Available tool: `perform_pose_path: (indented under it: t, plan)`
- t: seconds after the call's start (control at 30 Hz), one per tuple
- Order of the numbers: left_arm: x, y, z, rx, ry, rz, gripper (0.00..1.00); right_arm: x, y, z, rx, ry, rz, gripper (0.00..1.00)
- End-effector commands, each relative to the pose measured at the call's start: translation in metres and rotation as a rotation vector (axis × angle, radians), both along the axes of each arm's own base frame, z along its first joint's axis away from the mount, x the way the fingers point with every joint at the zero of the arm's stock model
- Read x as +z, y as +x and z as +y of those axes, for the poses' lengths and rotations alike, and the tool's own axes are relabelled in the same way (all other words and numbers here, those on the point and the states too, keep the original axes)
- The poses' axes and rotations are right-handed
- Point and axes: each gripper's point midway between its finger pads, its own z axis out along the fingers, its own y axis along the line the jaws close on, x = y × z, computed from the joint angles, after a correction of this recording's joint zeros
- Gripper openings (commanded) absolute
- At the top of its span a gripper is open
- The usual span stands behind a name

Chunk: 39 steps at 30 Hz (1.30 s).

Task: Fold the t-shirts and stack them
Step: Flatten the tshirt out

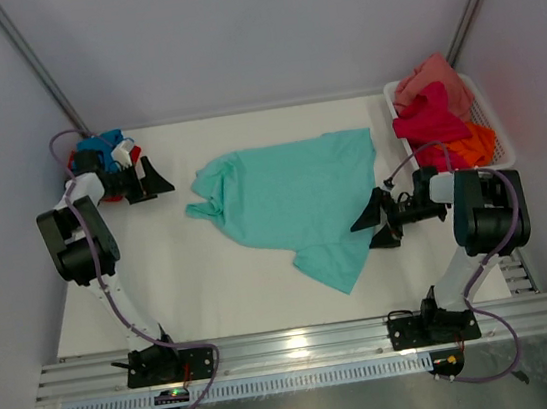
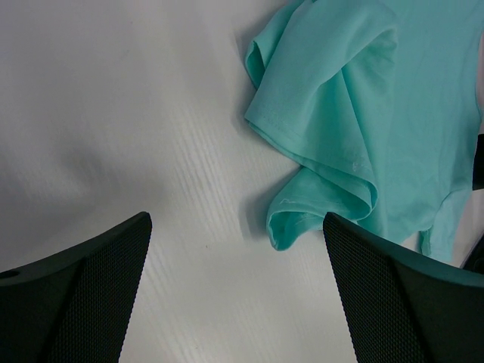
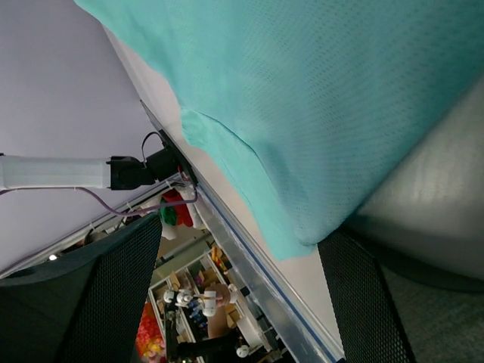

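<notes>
While viewed from above, mint-teal t-shirt (image 1: 293,197) lies flat mid-table (image 1: 162,280), long axis left-right, 1 corner pointing near. Left gripper (image 1: 161,176) gapes wide, apart; right gripper (image 1: 366,233) spread at shirt's right edge. Left wrist: bunched cloth upper right. Right wrist: cloth above, ungripped.

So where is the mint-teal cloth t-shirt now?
In the overhead view, the mint-teal t-shirt lies spread mid-table, between the left gripper and right gripper, left of the white mesh basket.
</notes>
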Motion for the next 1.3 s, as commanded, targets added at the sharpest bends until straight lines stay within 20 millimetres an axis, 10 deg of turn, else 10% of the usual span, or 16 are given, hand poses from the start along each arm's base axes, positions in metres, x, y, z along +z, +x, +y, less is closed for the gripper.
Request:
perform_pose_path:
  t: [0.0, 0.7, 1.27]
  plan:
    - [0.019, 0.014, -0.007, -0.027, -0.017, -0.068, 0.97, -0.033, 0.000, -0.003, 0.051, -0.150, -0.015, 0.87]
    - [-0.004, -0.013, -0.012, -0.181, 0.017, -0.024, 0.95, -0.040, -0.008, 0.019, 0.153, -0.135, -0.013, 0.22]
    - [-0.012, -0.070, -0.093, -0.608, 0.035, 0.128, 0.96, -0.029, -0.003, 0.021, 0.155, -0.118, -0.073, 0.21]
